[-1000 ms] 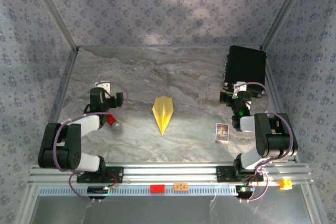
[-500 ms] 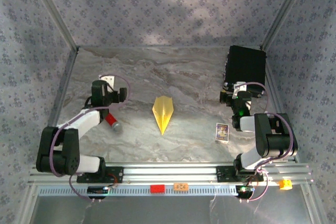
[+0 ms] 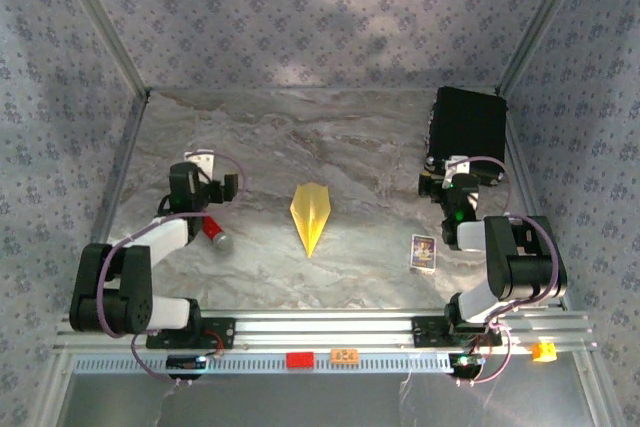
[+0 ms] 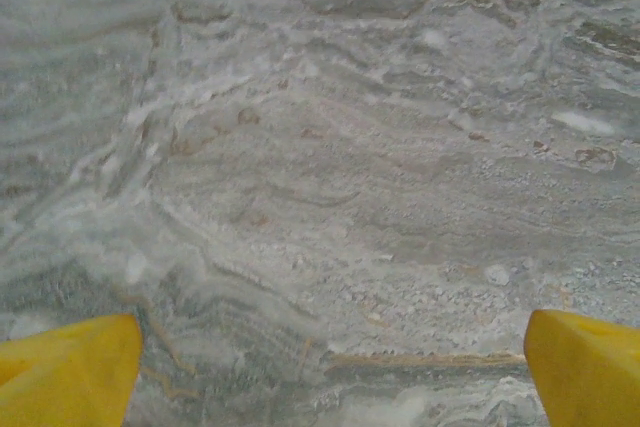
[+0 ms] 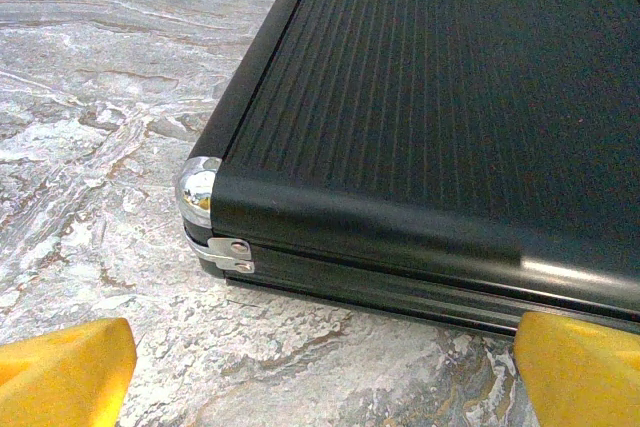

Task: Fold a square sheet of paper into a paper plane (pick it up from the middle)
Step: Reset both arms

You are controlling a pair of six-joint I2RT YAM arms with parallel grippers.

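Observation:
The square sheet of paper lies folded into a slim yellow paper plane (image 3: 310,215) in the middle of the marble table, its point toward the near edge. My left gripper (image 3: 200,163) hovers well to its left, open, with bare marble between its yellow fingertips (image 4: 70,372). In the left wrist view the left gripper (image 4: 335,377) holds nothing. My right gripper (image 3: 455,165) is far to the plane's right, open and empty. In the right wrist view the right gripper (image 5: 325,377) faces the near corner of the black case (image 5: 430,97).
The black rectangular case (image 3: 468,125) fills the back right corner. A small printed card (image 3: 423,251) lies near the right arm. A red-handled tool (image 3: 212,231) rests beside the left forearm. Patterned walls enclose the table on three sides.
The left arm swung a little forward and came back, ending near where it began. The right arm and the paper plane have not moved.

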